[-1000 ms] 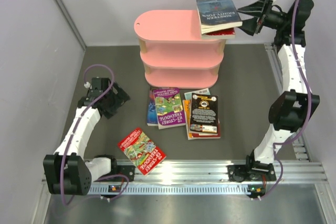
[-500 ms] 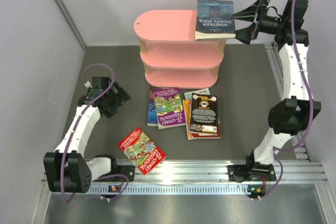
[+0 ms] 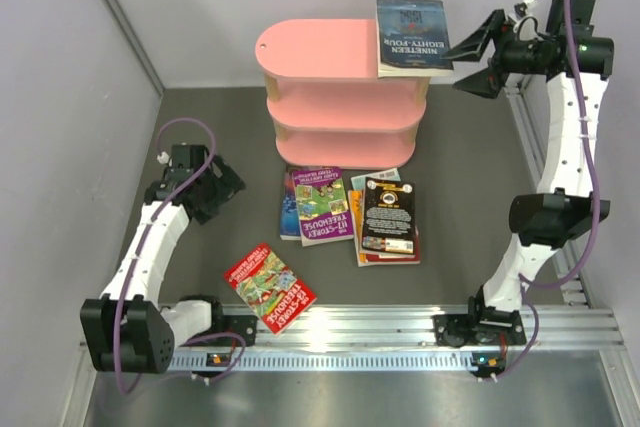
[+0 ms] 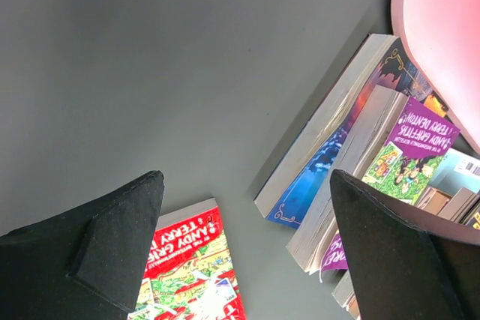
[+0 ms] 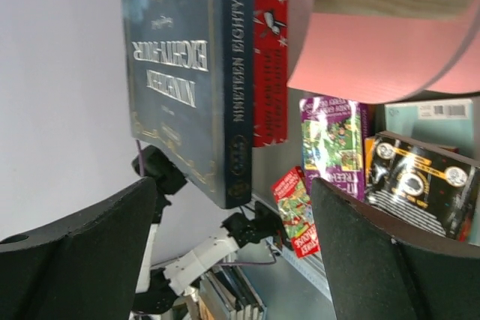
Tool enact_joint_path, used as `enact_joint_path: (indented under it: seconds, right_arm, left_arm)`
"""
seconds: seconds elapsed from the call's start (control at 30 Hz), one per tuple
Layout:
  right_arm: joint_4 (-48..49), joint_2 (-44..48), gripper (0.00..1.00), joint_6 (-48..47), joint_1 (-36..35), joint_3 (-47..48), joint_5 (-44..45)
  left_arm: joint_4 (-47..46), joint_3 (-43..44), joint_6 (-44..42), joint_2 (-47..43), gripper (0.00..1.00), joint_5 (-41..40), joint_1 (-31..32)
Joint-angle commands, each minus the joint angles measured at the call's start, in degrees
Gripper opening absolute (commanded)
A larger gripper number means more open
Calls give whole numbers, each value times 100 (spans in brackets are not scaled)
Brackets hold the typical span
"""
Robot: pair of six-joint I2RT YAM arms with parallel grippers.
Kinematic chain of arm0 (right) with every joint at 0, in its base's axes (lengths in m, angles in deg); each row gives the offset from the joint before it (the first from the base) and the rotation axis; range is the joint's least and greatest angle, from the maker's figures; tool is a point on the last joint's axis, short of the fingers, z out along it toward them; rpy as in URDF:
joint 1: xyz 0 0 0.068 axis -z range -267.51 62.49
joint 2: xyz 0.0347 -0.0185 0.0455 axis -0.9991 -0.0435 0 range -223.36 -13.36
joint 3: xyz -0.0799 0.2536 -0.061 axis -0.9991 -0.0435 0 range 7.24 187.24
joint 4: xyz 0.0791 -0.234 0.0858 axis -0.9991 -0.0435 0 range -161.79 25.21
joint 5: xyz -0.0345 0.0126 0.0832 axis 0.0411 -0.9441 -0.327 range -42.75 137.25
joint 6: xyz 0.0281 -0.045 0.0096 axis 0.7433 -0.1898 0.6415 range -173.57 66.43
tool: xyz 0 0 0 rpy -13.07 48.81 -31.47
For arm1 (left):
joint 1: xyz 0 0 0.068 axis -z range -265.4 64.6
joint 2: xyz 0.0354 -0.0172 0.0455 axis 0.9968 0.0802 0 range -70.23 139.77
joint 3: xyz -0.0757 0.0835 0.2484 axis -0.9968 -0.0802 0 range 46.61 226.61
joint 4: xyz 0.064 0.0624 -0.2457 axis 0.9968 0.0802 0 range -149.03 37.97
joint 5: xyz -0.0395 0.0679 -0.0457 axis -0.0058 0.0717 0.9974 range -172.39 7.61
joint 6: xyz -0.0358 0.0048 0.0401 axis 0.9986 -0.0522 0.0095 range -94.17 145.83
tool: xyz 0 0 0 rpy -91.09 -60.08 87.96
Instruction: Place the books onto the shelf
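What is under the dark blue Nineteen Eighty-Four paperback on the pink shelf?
A thin red book; only its spine shows. Its cover is hidden by the dark blue paperback on the pink shelf.

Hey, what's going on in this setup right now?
Paperbacks are being shelved. The right gripper, jaws open, sits beside the dark blue Nineteen Eighty-Four, which lies on a red book atop the pink shelf. The left gripper hovers open near the pile of books in front of the shelf; one red Treehouse book lies apart.
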Motion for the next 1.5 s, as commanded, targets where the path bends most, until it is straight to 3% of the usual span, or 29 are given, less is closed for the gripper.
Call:
enact_joint_path:
  seconds: [0.0, 0.1, 0.17, 0.27, 0.3, 0.37, 0.43, 0.5, 0.6, 0.7, 0.93, 1.3, 1.4, 1.43, 1.47]
  right_arm:
    - [-790, 330, 83, -824, 34, 69, 455]
    - [-975, 488, 86, -1070, 86, 25, 771]
    - [-1002, 751, 94, -1297, 95, -62, 1113]
    - [-522, 1689, 100, -1623, 61, -982, 1737]
    - [-292, 2076, 100, -1616, 17, -1977, 1913]
    - [-404, 2691, 100, -1660, -271, -2634, 2397]
    - [-142, 3288, 100, -1520, -484, -4056, 2660]
    - [444, 3695, 100, -1186, -616, -5712, 2531]
    - [1279, 4206, 100, -703, -704, -7455, 2197]
    - [2053, 4330, 100, -447, -757, -8504, 2030]
    - [3997, 3427, 99, -270, -713, -8905, 2213]
    - [5773, 1659, 80, -7, -976, -8861, 2003]
    - [5888, 1500, 70, 37, -1179, -8729, 2020]
    - [5923, 1439, 60, 72, -1231, -8694, 2038]
    - [5932, 1412, 56, 81, -1310, -8667, 2038]
  left_arm:
    - [134, 238, -119, -160, 97, -150, 6]
    - [196, 281, -128, -195, 97, -177, 6]
    - [266, 325, -154, -204, 97, -203, 6]
    - [371, 378, -198, -274, 98, -247, 6]
    - [389, 370, -207, -292, 98, -265, 6]
    - [433, 308, -207, -362, 98, -282, 6]
    - [433, 186, -146, -441, 98, -265, 6]
    - [425, 97, -32, -502, 98, -212, 6]
    - [433, -17, 22, -608, 97, -124, 15]
    - [451, -105, 13, -740, 97, -133, 15]
    - [696, -342, 110, -1073, 97, -45, 33]
    - [1356, -8, -163, -1320, 97, -493, 33]
    - [1339, 18, -172, -1294, 97, -511, 33]
    - [1339, 27, -180, -1268, 97, -528, 33]
    - [1330, 35, -180, -1241, 97, -528, 33]
